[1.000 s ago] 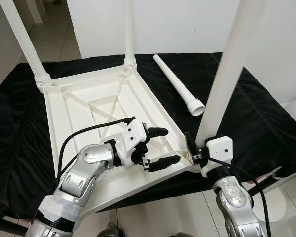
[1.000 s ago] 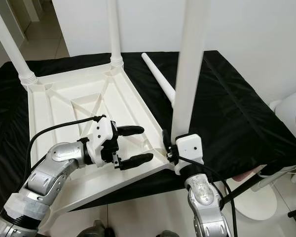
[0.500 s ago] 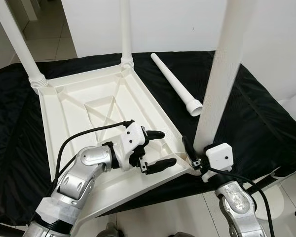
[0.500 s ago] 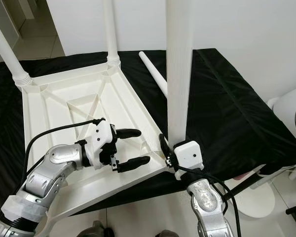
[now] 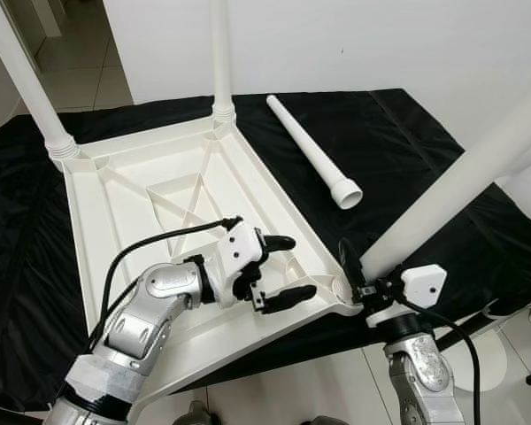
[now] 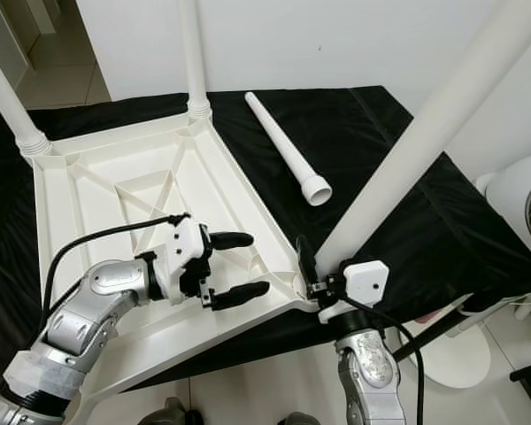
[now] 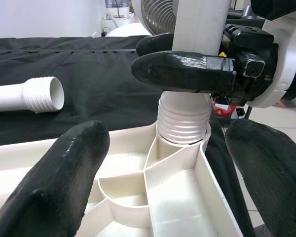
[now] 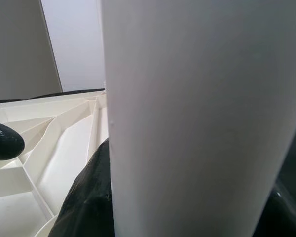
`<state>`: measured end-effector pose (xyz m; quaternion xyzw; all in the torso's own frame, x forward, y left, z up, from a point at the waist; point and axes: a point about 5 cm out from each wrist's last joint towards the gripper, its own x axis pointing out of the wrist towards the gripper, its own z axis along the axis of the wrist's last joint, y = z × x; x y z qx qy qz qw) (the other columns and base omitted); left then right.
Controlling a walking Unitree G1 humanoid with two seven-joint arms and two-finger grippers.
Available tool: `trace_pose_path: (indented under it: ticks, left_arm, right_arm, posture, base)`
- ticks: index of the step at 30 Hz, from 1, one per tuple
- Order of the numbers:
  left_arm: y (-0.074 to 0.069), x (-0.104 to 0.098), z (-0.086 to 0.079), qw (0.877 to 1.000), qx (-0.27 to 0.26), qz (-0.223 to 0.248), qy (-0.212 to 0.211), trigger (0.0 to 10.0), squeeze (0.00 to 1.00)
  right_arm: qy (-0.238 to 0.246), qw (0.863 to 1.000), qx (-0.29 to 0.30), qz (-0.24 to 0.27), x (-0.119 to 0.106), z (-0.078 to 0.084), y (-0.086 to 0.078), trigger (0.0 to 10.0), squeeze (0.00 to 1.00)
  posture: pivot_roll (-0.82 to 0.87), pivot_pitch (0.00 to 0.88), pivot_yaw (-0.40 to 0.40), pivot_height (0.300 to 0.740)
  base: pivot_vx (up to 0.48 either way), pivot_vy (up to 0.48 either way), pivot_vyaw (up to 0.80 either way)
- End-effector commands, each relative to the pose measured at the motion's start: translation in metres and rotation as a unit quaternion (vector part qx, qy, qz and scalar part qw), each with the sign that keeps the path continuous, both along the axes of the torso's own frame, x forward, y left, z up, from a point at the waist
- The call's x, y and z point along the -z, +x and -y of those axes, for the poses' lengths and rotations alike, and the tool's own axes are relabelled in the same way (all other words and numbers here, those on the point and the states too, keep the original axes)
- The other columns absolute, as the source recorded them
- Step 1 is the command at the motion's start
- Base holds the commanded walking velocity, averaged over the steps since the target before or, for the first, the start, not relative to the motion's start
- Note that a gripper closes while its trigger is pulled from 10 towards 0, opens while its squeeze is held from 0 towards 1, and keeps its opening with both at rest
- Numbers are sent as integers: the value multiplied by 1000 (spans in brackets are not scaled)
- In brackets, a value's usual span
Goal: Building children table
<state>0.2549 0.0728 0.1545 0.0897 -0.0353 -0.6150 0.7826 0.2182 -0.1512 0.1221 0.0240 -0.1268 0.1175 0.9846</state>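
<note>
On the black cloth (image 5: 442, 168), upturned white table top (image 5: 150, 190) with two legs upright at its far corners; a loose leg (image 5: 314, 155) lying just beside its right edge. At its near right corner, a third leg (image 6: 407, 146) tilted in the socket, clamped low by right gripper (image 6: 311, 282). Over the underside ribs nearby, left gripper (image 5: 279, 268) spread wide, holding nothing. Probably light, stiff, smooth plastic; best gripped near the ribbed collar (image 7: 183, 121)
</note>
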Motion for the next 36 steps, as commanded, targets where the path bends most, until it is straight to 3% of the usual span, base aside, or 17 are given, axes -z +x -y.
trace_pose_path:
  ticks: [1, 5, 12, 19, 21, 22, 27, 36]
  left_arm:
    - [1, 3, -1, 1000, -19, -1, 4, 10000, 0]
    - [2, 2, 0, 1000, -19, 0, 3, 10000, 0]
    - [0, 1, 2, 1000, -18, 0, -2, 10000, 0]
    - [0, 0, 3, 1000, -18, 1, -5, 10000, 0]
    - [-1, 0, 3, 1000, -19, 1, -5, 10000, 0]
    - [-1, 0, 3, 1000, -19, 0, -6, 10000, 0]
    - [-3, 1, 3, 1000, -21, -1, -6, 10000, 0]
    - [-5, 1, 2, 1000, -24, -1, -7, 10000, 0]
  right_arm:
    - [1, 998, 0, -71, 25, -1, -3, 10000, 0]
    - [-17, 994, 18, -103, 28, 1, 6, 10000, 0]
    - [-7, 989, 20, -146, 26, 0, 18, 10000, 0]
    - [-33, 989, 2, -147, 23, -4, 22, 10000, 0]
    - [-60, 987, -5, -146, 22, -4, 24, 10000, 0]
    - [-105, 986, -14, -132, 20, -5, 24, 10000, 0]
    - [-160, 980, -30, -115, 21, -8, 23, 10000, 0]
    - [-177, 978, -48, -100, 20, -14, 19, 10000, 0]
  posture:
    - [1, 25, 30, 740]
    - [1, 27, 29, 740]
    - [-3, 25, 19, 740]
    - [-2, 27, 16, 740]
    - [1, 29, 12, 740]
    - [2, 29, 10, 740]
    - [7, 30, 3, 740]
    - [10, 33, -4, 740]
  base:
    - [0, 0, 0]
    - [0, 0, 0]
    - [0, 0, 0]
    - [0, 0, 0]
    - [0, 0, 0]
    - [0, 0, 0]
    - [0, 0, 0]
    - [0, 0, 0]
